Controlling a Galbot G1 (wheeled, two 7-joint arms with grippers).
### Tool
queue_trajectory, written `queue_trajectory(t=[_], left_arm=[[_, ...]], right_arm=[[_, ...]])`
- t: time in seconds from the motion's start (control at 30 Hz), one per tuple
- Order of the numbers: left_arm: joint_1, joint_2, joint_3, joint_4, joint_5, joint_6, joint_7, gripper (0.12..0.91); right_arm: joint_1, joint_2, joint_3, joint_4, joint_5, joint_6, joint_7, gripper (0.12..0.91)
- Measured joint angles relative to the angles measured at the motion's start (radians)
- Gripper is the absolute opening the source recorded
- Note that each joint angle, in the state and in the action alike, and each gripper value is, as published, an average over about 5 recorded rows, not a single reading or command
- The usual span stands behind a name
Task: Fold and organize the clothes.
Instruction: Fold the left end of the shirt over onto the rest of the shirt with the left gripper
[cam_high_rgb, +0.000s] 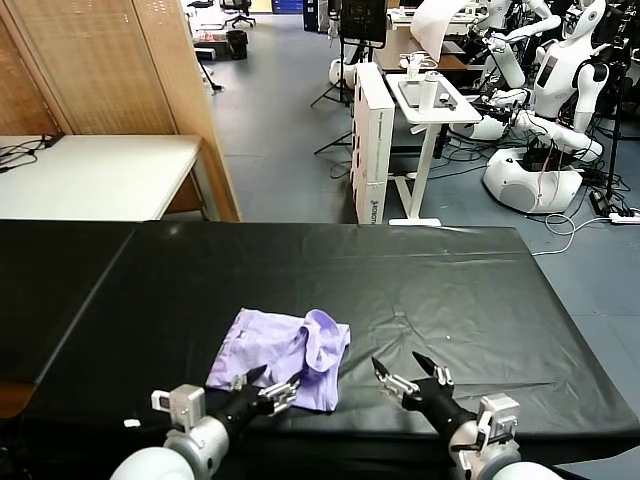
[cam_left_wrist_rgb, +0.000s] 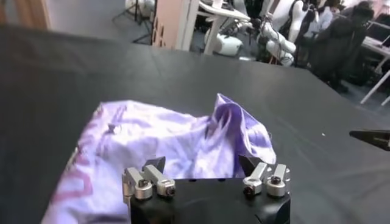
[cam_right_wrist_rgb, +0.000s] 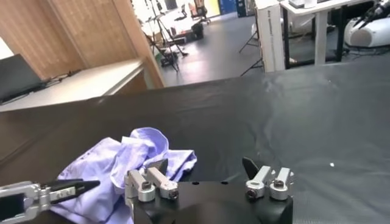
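Lying crumpled on black desk (cam_high_rgb: 420, 270), near front edge: lavender T-shirt (cam_high_rgb: 285, 355) | left claw (cam_high_rgb: 268, 390) spread wide, empty, at shirt's near hem | right claw (cam_high_rgb: 408, 372) spread wide, empty, beside shirt, apart.

Light lavender-purple T-shirt (cam_high_rgb: 285, 357), with a darker pinkish-purple print along one edge in the left wrist view. Glossy black cloth over the table (cam_high_rgb: 420, 280). Black fingers and silver metal knuckles on left gripper (cam_high_rgb: 266, 388) and right gripper (cam_high_rgb: 405, 372). Pale white side table (cam_high_rgb: 95, 175); blue-grey floor (cam_high_rgb: 280, 110); light wooden partition (cam_high_rgb: 120, 60).
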Motion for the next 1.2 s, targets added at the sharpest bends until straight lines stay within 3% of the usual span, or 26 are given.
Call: queue_trajectory(t=[0.2, 0.4, 0.83, 0.97, 1.07, 1.2], left_arm=[[0.011, -0.013, 0.007, -0.009, -0.03, 0.0, 0.005, 0.907], [0.014, -0.024, 0.026, -0.017, -0.048, 0.0, 0.03, 0.907], [0.014, -0.042, 0.107, 0.006, 0.011, 0.0, 0.109, 0.907], [0.004, -0.053, 0.144, 0.018, 0.029, -0.002, 0.153, 0.907], [-0.007, -0.058, 0.163, 0.018, 0.051, -0.033, 0.202, 0.907], [-0.016, -0.053, 0.167, 0.015, 0.108, -0.139, 0.265, 0.907]], right_arm=[[-0.007, 0.0, 0.005, 0.003, 0.0, 0.0, 0.001, 0.907], [-0.018, 0.0, 0.013, 0.011, -0.001, 0.0, 0.002, 0.907], [-0.031, 0.012, 0.019, 0.025, -0.017, 0.006, -0.003, 0.907], [-0.028, 0.012, 0.017, 0.02, -0.036, 0.014, -0.009, 0.907], [-0.023, 0.012, 0.013, 0.015, -0.037, 0.014, -0.009, 0.907], [-0.017, 0.01, 0.013, 0.009, -0.035, 0.014, -0.009, 0.907]])
